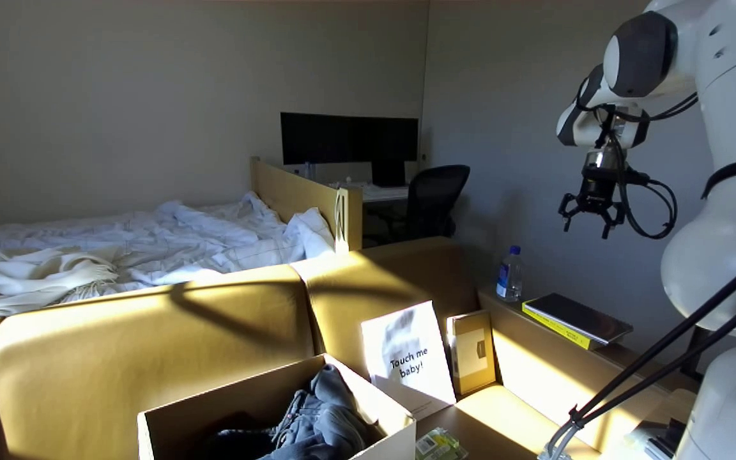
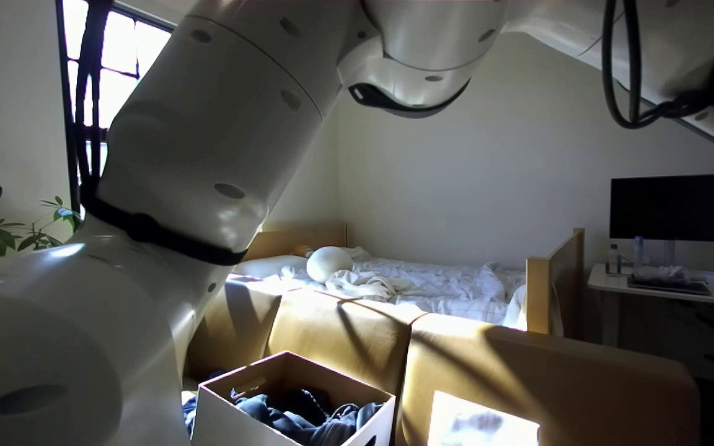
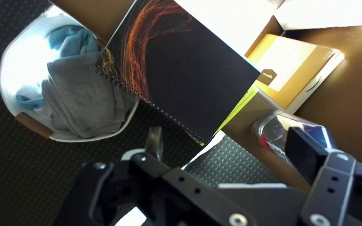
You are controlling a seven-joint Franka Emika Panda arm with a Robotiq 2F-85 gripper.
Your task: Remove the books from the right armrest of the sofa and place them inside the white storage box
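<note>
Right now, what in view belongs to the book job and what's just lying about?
Job: black spiral notebook, yellow book beneath it, sofa armrest, white storage box, fingers.

Lying about: water bottle, "Touch me baby!" sign, tan package, green packet, clothes in the box, white basket.

In an exterior view my glossy white robot arm [image 2: 208, 124] blocks much of the left and top. Lower down I've got the open, rectangular white storage box [image 2: 227, 427], crumpled dark blue cloth [image 2: 289, 418] inside it, before the backrest [image 2: 313, 328] of the tan upholstered sofa [image 2: 549, 371]. Beyond, I make out a wooden-framed bed [image 2: 538, 294] with rumpled white sheets [image 2: 437, 282] and a smooth white rounded object [image 2: 329, 264] on it; far right, a wide black monitor [image 2: 679, 207] and a white desk [image 2: 605, 280].
</note>
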